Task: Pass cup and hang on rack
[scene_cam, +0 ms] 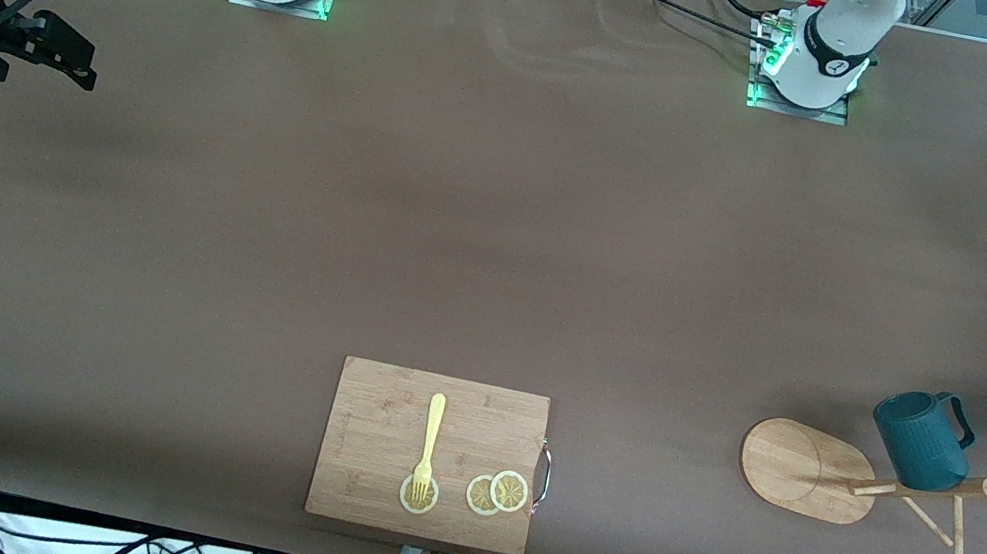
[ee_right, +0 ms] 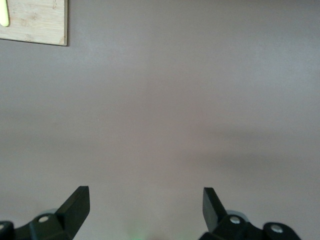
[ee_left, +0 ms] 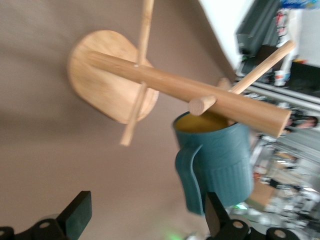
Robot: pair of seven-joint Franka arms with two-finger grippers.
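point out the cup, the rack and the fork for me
cup [scene_cam: 922,451]: front view, on its ribbed teal side wall.
rack [scene_cam: 788,463]: front view, on the bare part of its oval bamboo base.
fork [scene_cam: 432,429]: front view, on the middle of its yellow handle, on the cutting board.

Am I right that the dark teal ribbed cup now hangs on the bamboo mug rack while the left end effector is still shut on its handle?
Not quite. The dark teal ribbed cup hangs on the bamboo mug rack, but the left end effector is open and apart from the handle, as the left wrist view shows.
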